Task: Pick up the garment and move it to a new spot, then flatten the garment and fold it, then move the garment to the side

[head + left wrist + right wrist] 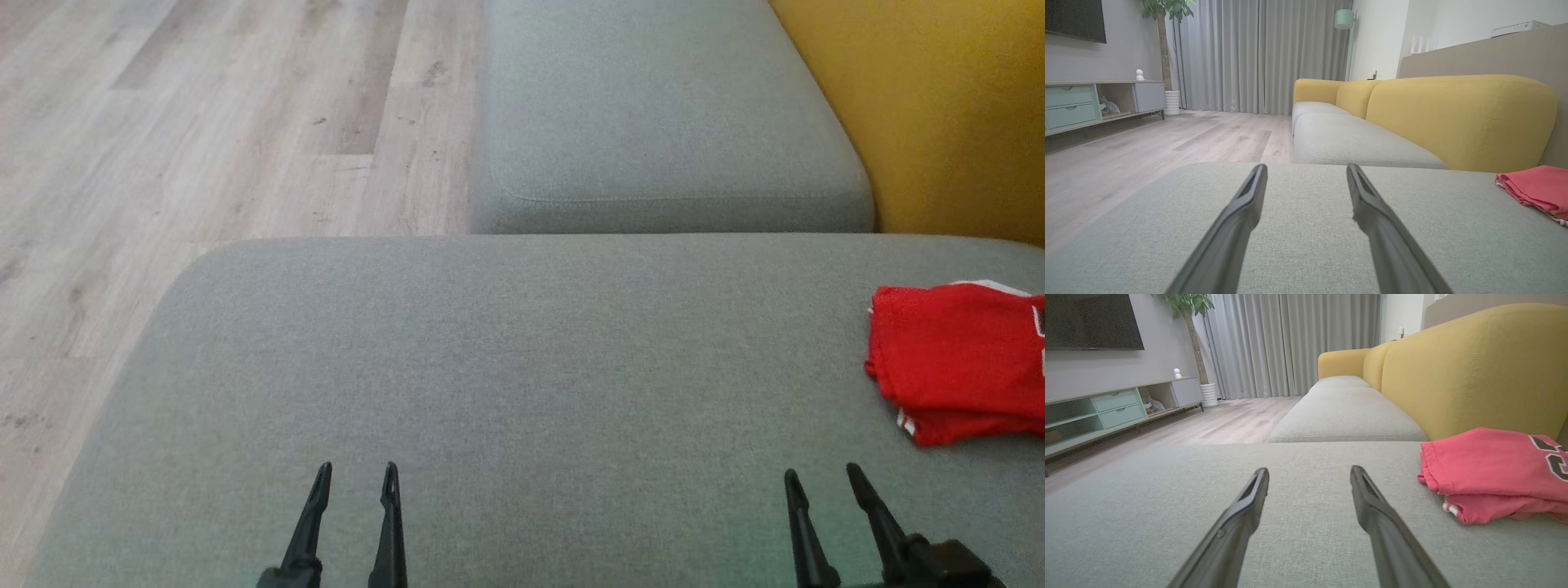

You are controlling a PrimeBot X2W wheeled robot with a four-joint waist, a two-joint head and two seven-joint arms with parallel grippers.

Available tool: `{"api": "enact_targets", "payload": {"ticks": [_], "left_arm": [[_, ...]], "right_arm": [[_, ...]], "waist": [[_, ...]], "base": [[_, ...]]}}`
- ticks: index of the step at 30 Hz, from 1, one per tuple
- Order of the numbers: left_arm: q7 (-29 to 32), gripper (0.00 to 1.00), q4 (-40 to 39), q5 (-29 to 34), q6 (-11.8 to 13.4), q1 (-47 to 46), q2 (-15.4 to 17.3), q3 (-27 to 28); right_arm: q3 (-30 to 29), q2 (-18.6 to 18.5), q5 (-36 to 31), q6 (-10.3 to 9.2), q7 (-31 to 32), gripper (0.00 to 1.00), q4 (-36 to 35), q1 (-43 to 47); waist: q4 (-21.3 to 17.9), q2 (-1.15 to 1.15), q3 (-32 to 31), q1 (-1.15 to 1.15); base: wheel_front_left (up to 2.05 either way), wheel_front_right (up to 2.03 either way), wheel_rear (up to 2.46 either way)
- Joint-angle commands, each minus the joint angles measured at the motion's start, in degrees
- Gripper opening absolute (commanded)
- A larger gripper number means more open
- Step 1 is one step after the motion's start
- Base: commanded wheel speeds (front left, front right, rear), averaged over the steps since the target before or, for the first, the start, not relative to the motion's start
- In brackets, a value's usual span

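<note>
**A:** How do the edges lie for us?

**B:** We face a wide grey seat cushion [522, 351]. Its left edge and rounded far-left corner drop to the pale wood floor [204, 122]. The right part of its far edge meets a second cushion [669, 122], and a yellow backrest [955, 106] rises beyond the far-right corner.

**A:** And the room we have for moving?

**B:** We see bare grey fabric from the left edge across the middle, right up to the garment.

**A:** Where do we find it?

**B:** The red garment [955, 359] lies folded at the right edge of the seat cushion, toward the far-right corner and near the backrest.

**A:** Which way does it point?

**B:** Its stacked fold edges face left, toward the middle. A white-striped hem shows at its near-left corner, and a dark number print sits on top, further right. Its long axis seems to run left to right, along the far edge. Since every view cuts off its right end, we cannot be sure.

**A:** And our grippers?

**B:** The left gripper [357, 467] is at the near edge, left of the middle. The right gripper [820, 469] is at the near edge too, apart from the garment. Both point toward the far edge with fingers spread wide and nothing between them. We cannot tell whether they touch the fabric.
</note>
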Motion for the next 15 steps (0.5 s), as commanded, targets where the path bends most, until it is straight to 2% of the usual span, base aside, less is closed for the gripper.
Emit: {"api": "enact_targets", "payload": {"ticks": [1, 7, 8, 10, 15], "left_arm": [[-0.3, 1.00, -1.5, 0.7, 0.0, -2.6, -0.2, 2.2], [-0.3, 1.00, -0.4, 2.2, -0.6, -2.4, -0.2, 2.6], [0.0, 0.00, 2.4, 1.9, -0.6, 0.1, 0.0, 0.0], [0.0, 0.00, 4.2, 1.8, -0.6, 1.1, 0.0, -0.1], [0.7, 0.00, 4.0, -1.7, -1.0, 0.6, 0.1, 0.6]], "right_arm": [[1.7, -0.5, -0.6, 0.37, -0.6, 1.00, -2.2, -2.2], [1.6, -0.3, -0.3, 0.37, -0.6, 1.00, -2.2, -1.3], [0.6, 0.1, -0.2, -0.01, 0.1, 0.00, 0.8, 1.0], [0.7, 0.1, -0.1, -0.01, 0.3, 0.00, 2.8, 1.6], [0.4, 0.1, 3.4, 0.00, 1.1, 0.00, 2.8, 0.7]], "waist": [[0.6, 0.00, -0.6, 0.02], [0.8, 0.00, -0.9, 0.02], [0.8, 0.00, -0.9, 0.02], [0.9, 0.00, -0.9, 0.02], [0.6, 0.00, -0.4, 0.02]], "base": [[0.00, 0.00, 0.00], [0.00, 0.00, 0.00], [0.00, 0.00, 0.00], [0.00, 0.00, 0.00], [0.00, 0.00, 0.00]]}}
